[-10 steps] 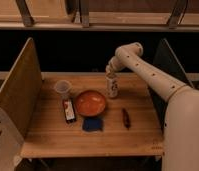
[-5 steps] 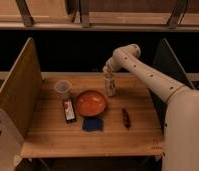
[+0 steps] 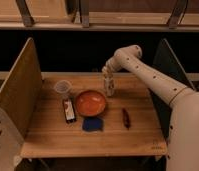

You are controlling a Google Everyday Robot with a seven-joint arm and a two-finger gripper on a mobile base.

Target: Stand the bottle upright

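- The wooden table (image 3: 53, 137) has an upright panel along its left edge (image 3: 20, 87) and a dark one along its right (image 3: 165, 65); the near edge has none.
- Bare wood runs across the front strip of the table and in its right rear corner.
- The white arm (image 3: 153, 80) reaches in from the right, over the rear of the table.
- The gripper (image 3: 108, 75) hangs at the rear centre, right above the bottle; I cannot tell how its fingers stand.
- The bottle (image 3: 109, 88) stands upright just behind and to the right of the orange bowl (image 3: 90, 102), near its rim.
- The bowl sits mid-table and looks empty.
- A clear cup (image 3: 62, 89) stands to the bowl's left, apart from it; its contents cannot be made out.
- A flat dark rectangular object (image 3: 69, 111) lies in front of the cup.
- A blue cloth (image 3: 93, 124) lies just in front of the bowl.
- A small dark red item (image 3: 126, 118) lies to the cloth's right.
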